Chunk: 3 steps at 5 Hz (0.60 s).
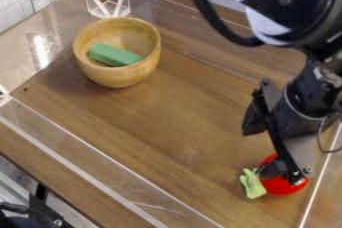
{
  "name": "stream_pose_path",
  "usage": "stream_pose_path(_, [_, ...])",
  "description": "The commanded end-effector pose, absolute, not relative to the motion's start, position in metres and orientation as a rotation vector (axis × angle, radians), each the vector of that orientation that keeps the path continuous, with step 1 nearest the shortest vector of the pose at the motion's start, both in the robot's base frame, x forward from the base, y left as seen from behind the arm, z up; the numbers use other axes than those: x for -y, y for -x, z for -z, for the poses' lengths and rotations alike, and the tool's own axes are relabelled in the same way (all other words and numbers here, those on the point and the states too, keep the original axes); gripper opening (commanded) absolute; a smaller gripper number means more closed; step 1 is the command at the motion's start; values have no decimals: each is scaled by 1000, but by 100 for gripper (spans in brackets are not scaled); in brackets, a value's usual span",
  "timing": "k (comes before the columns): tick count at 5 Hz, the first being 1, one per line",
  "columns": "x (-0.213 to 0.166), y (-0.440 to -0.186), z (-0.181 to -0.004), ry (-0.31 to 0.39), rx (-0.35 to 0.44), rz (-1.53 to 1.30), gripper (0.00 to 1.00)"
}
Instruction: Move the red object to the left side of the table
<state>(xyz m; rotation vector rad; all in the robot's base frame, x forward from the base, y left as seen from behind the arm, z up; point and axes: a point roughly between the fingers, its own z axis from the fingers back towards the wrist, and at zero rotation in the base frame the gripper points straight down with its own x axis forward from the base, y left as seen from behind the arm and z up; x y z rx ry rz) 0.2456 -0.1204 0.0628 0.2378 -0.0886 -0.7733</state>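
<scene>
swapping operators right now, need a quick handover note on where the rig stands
Gripper: open, pointing steeply down over the red object, one jaw over it and the other well behind it, nothing held.
Red object: lying on the table near the front right corner, its green leafy stem toward the left in the camera view.
Wooden bowl: back left, with a green block inside.
Done: the arm has reached the red object.
Left: close on it, lift it, carry it to the left side of the table and release. The bowl takes up part of that side, so probably set it down on bare wood near it.
</scene>
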Motion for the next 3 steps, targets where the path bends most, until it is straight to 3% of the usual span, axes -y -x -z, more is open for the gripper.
stream_pose_path(1, [125, -251, -78, -223, 169, 868, 100])
stream_pose_path(3, [115, -247, -58, -202, 159, 864, 100])
